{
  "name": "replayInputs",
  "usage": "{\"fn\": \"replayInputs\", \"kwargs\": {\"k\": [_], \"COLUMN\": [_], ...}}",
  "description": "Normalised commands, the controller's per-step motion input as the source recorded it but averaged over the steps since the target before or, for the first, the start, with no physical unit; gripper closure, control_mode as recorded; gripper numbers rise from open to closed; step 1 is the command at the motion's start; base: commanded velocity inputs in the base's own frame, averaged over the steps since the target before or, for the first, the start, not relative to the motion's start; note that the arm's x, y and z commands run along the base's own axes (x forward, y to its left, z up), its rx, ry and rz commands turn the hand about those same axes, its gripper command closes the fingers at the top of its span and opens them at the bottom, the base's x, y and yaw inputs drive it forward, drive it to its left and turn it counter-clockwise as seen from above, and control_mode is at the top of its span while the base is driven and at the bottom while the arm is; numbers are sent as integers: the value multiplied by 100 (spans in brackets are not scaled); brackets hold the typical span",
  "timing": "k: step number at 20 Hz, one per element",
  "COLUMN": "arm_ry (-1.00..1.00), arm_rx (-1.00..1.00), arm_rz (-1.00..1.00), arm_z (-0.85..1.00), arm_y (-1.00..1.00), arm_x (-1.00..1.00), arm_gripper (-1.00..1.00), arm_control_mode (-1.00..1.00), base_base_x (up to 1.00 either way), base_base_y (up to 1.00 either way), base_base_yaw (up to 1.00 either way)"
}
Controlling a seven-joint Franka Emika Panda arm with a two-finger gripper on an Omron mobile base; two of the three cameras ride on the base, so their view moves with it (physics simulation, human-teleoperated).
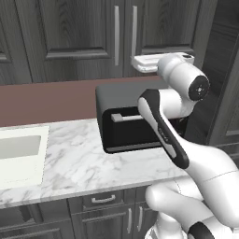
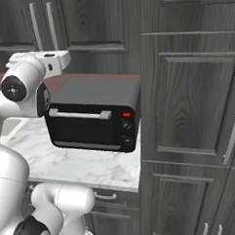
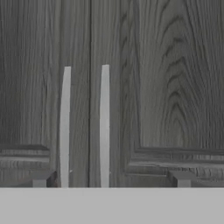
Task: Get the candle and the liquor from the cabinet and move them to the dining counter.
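The cabinet is the dark grey wood-grain wall unit above the worktop, and both of its doors are closed. In the hand view the cabinet faces me, with two long silver bar handles side by side at the door seam. My gripper is open, close in front of the doors at handle height, and holds nothing. Its fingertips are spread wide, straddling both handles without touching. From the left base the gripper hovers above the toaster oven. The candle and the liquor are hidden. The dining counter is out of view.
A black toaster oven stands on the marble worktop right under my hand. A sink lies at the left. Tall dark cabinets rise at the right. Low drawers run beneath the worktop.
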Motion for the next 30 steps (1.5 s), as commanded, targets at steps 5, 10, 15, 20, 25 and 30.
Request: {"fn": "replayInputs", "kwargs": {"k": [5,10,15,20,25,30], "arm_ry": [-23,-9,0,0,0,0], "arm_rx": [0,0,0,0,0,0], "arm_rz": [0,0,0,0,0,0], "arm_z": [31,12,4,0,0,0], "arm_y": [0,1,6,11,21,13], "arm_x": [0,8,22,26,28,24], "arm_gripper": [-100,-100,-100,-100,-100,-100], "arm_control_mode": [-100,-100,-100,-100,-100,-100], "base_base_x": [0,0,0,0,0,0], "base_base_y": [0,0,0,0,0,0], "base_base_yaw": [0,0,0,0,0,0]}}
